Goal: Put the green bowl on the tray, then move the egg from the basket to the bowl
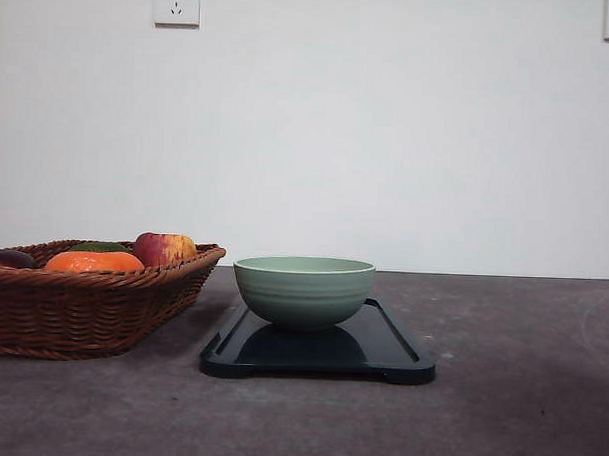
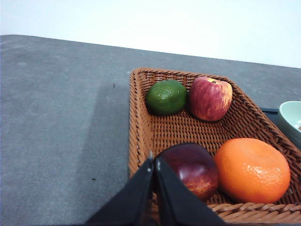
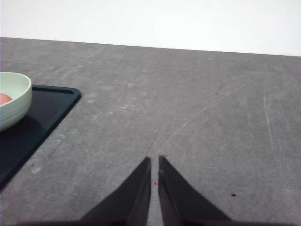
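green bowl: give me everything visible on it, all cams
The green bowl is pale sage, round, with faint ridges outside and a thin lighter rim; it looks like ceramic or plastic. It stands upright on the dark tray, toward its back left, right of the basket, with no gripper touching it. The right wrist view shows something reddish-pink inside it.

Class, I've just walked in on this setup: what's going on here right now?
Nothing is being held at this moment. The green bowl sits on the tray, and in the right wrist view something pinkish shows just inside the bowl's rim, possibly the egg. The basket beside the tray holds an apple, an orange, a green citrus fruit and a dark red fruit. The left gripper hangs over the basket's near edge, shut and empty. The right gripper is shut over the bare table.
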Robot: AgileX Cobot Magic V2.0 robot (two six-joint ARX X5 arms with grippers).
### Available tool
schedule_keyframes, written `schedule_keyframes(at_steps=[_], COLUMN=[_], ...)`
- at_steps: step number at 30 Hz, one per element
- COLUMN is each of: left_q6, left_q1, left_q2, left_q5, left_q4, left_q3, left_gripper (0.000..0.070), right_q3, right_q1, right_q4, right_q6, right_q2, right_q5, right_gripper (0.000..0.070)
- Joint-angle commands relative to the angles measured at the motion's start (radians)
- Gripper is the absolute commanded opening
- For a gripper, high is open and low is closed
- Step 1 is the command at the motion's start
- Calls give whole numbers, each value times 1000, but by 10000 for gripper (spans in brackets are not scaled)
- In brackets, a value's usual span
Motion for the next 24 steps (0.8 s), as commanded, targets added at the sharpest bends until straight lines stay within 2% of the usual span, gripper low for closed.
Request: schedule_keyframes(at_steps=[1, 24], left_q6=[6, 6], left_q1=[1, 1], left_q2=[0, 0], left_q5=[-3, -3], left_q4=[11, 11], left_q3=[-19, -19], left_gripper=[0, 0], right_q3=[-4, -4], right_q1=[1, 1], right_q4=[3, 3], right_q6=[17, 17], right_q2=[-1, -1], right_q5=[-1, -1], right_gripper=[21, 21])
